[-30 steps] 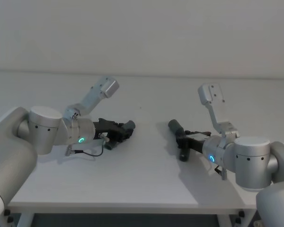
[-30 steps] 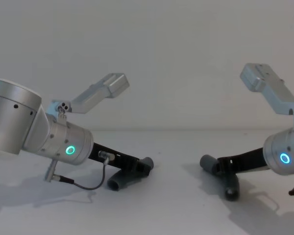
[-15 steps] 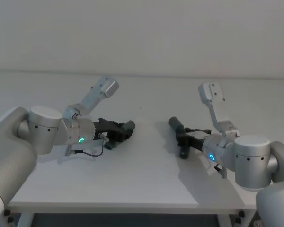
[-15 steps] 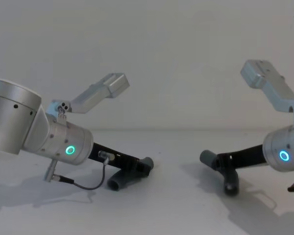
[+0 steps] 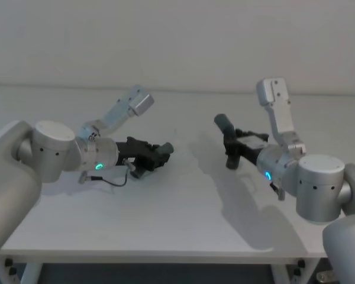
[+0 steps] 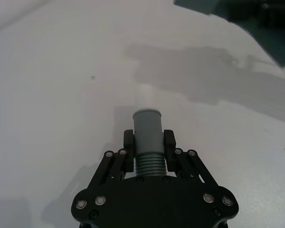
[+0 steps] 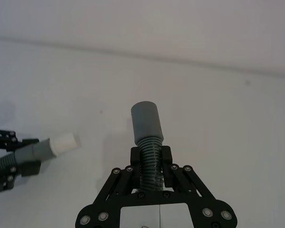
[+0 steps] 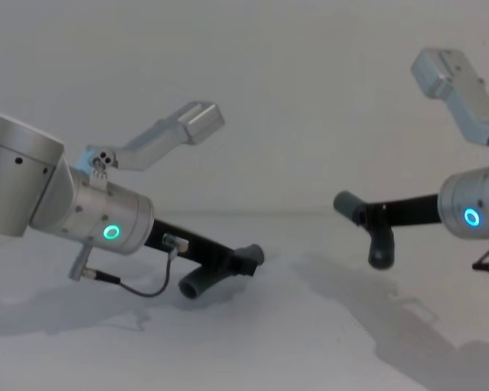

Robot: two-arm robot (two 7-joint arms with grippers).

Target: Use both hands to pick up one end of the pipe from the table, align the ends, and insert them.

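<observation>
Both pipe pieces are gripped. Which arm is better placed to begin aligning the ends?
Right, probably. The right gripper holds the right pipe piece well clear of the table, free to swing. The left gripper holds the left pipe piece low, close to the surface.

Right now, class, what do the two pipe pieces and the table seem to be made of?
Left pipe piece and right pipe piece: probably matte grey plastic, given moulded ribs and dull smooth cuffs. Table: white matte, maybe laminate; soft shadows, no glare.

Plain off-white wall [image 5: 177,35] all across the back, evenly, softly lit.
</observation>
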